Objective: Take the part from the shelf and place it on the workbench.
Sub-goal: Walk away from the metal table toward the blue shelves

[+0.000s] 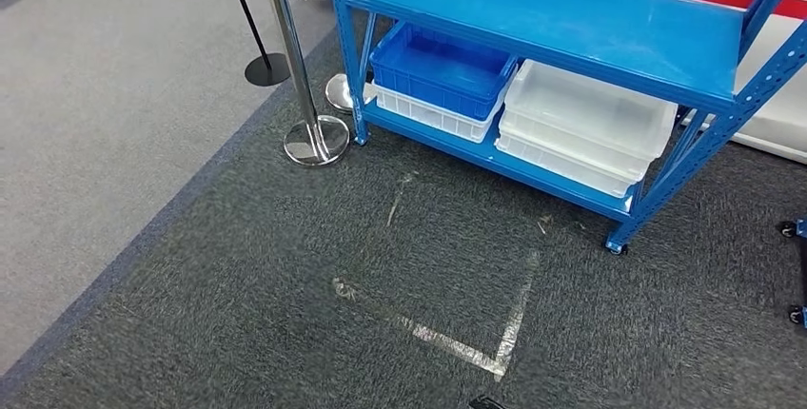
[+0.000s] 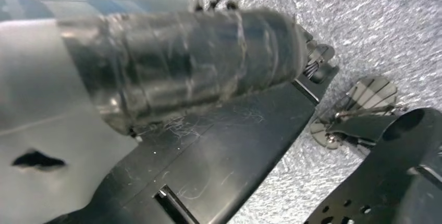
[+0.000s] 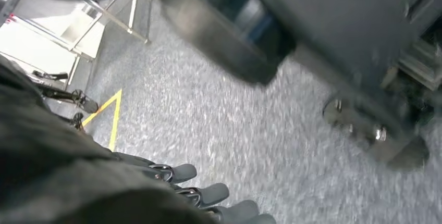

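A blue metal shelf (image 1: 571, 19) stands ahead of me on dark carpet, its upper deck bare. On its lower deck a blue bin (image 1: 442, 67) sits stacked on a white bin (image 1: 433, 116), beside two stacked translucent bins (image 1: 585, 124). The blue bin looks empty inside. My right hand (image 3: 208, 195) hangs over grey carpet in the right wrist view, with its fingers (image 3: 182, 173) stretched out, slightly apart and holding nothing.
A chrome stanchion (image 1: 305, 95) stands by the shelf's left front leg, with a black post base (image 1: 266, 69) farther back. White tape marks (image 1: 476, 347) form a corner on the carpet ahead. Caster wheels (image 1: 788, 229) show at the right edge. Yellow floor tape (image 3: 112, 120) lies near my right hand.
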Controlling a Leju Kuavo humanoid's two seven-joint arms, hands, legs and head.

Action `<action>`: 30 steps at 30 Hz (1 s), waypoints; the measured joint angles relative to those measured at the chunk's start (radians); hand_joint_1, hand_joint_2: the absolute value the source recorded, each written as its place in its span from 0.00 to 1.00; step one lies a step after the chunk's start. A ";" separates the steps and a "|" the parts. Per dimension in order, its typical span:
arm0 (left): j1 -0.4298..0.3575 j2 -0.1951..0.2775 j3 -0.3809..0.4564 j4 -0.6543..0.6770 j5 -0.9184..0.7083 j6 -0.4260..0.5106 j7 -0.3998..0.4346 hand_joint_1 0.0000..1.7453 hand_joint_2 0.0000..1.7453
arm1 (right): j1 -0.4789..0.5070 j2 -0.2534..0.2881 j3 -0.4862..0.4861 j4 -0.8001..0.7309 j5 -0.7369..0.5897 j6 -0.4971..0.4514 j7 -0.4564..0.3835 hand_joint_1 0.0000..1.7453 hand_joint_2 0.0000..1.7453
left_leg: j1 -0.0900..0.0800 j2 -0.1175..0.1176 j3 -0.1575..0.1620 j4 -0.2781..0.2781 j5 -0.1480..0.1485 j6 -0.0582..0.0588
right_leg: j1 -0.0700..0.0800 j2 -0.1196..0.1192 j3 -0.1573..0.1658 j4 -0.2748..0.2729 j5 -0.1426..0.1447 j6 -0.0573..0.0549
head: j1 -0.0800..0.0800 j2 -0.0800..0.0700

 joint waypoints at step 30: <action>-0.004 -0.008 0.000 0.000 -0.015 -0.008 0.004 0.00 0.00 | 0.010 -0.005 0.000 0.001 -0.010 0.005 -0.002 0.00 0.00 | 0.002 0.003 0.106 -0.068 -0.006 0.007 | -0.006 0.000 -0.035 -0.005 0.038 0.006 | 0.013 0.000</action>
